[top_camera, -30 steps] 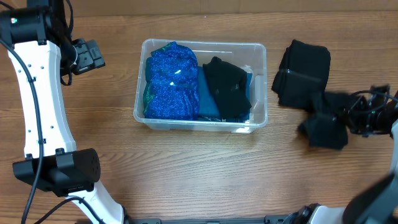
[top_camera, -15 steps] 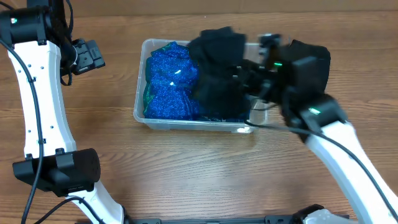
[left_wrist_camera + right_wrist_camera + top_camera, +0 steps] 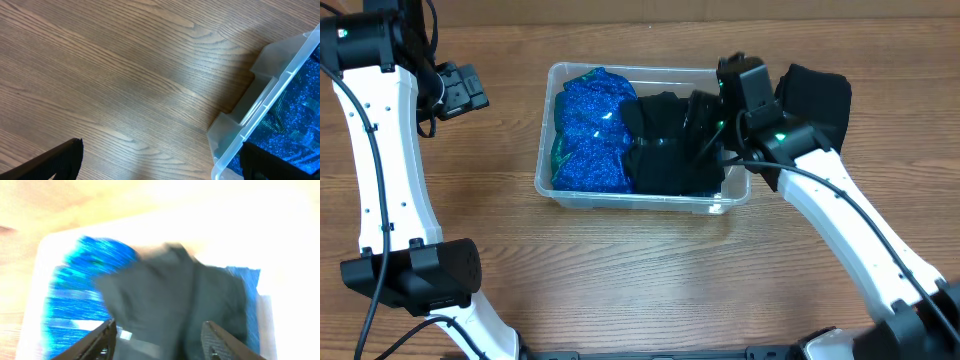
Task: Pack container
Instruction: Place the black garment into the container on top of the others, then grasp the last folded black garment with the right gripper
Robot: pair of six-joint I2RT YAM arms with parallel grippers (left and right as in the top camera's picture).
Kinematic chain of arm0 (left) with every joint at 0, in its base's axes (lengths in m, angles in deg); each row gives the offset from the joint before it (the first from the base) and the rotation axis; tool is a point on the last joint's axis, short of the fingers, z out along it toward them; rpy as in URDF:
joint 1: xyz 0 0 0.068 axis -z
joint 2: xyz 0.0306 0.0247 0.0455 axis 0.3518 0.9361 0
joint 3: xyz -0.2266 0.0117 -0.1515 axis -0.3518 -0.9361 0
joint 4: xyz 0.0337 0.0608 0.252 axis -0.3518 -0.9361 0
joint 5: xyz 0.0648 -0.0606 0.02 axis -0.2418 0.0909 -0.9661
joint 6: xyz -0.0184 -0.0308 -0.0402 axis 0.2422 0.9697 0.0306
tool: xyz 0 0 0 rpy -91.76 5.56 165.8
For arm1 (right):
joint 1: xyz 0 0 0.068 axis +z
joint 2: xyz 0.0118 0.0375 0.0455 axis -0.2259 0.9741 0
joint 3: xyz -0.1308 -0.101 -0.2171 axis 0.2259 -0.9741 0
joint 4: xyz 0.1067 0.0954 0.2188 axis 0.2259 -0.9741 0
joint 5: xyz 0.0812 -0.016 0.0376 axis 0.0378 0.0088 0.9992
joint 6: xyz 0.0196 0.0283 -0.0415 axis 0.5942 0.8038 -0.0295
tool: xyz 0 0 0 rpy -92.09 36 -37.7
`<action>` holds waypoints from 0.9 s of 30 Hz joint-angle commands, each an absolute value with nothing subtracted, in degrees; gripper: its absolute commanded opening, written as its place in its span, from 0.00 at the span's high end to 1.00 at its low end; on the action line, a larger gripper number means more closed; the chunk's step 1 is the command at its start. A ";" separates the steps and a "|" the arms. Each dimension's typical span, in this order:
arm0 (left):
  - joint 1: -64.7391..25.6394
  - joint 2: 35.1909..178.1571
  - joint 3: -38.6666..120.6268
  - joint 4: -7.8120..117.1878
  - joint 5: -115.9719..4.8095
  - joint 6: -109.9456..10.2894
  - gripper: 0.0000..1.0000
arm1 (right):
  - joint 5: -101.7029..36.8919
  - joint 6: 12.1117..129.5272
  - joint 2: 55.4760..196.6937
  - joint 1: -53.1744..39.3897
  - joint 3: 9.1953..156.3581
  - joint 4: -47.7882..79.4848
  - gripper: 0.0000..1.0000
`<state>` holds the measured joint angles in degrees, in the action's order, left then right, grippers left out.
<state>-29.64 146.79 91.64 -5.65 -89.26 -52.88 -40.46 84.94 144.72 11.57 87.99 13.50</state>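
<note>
The clear container point(image 3: 546, 186) stands mid-table. It holds a blue sparkly cloth point(image 3: 590, 130) on its left side and black cloth point(image 3: 663, 155) in its middle and right. My right gripper point(image 3: 708, 128) hovers over the tub's right part. In the blurred right wrist view its fingers point(image 3: 162, 342) are spread wide over the black cloth point(image 3: 170, 295) and grip nothing. My left gripper point(image 3: 463, 90) is open and empty over bare wood left of the tub. Its wrist view point(image 3: 160, 170) shows the tub's corner point(image 3: 260, 100).
A pile of black cloth point(image 3: 817, 100) lies on the wooden table right of the container, partly behind my right arm. A teal cloth point(image 3: 248, 280) shows under the black one in the tub.
My right arm swung in from the table's right side, carrying a black cloth over the container. The cloth now lies in the tub and the fingers are apart. The left arm has not moved.
</note>
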 commanded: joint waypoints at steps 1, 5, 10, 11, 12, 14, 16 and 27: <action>-29.79 146.29 91.60 -5.58 -89.37 -53.27 0.00 | -41.92 83.41 143.91 15.63 89.98 15.42 0.53; -29.79 146.29 91.60 -5.58 -89.37 -53.29 0.00 | -48.74 83.45 153.81 16.88 89.96 15.99 0.89; -29.79 146.29 91.60 -5.58 -89.35 -53.27 0.00 | -39.35 80.61 166.68 16.13 90.48 16.76 0.76; -29.79 146.29 91.60 -5.58 -89.37 -53.29 0.00 | -37.31 78.97 164.26 16.11 92.82 14.35 0.67; -29.79 146.29 91.60 -5.56 -89.37 -53.29 0.00 | -37.90 78.88 161.42 16.11 95.53 11.14 0.62; -29.79 146.29 91.60 -5.58 -89.37 -53.29 0.00 | -39.02 77.66 155.32 15.87 100.99 6.05 0.51; -29.79 146.29 91.60 -5.58 -89.37 -53.27 0.00 | -42.34 77.73 145.35 12.27 104.34 2.99 0.29; -29.79 146.29 91.60 -5.58 -89.37 -53.29 0.00 | -32.64 67.04 148.74 -34.27 99.55 -8.90 0.07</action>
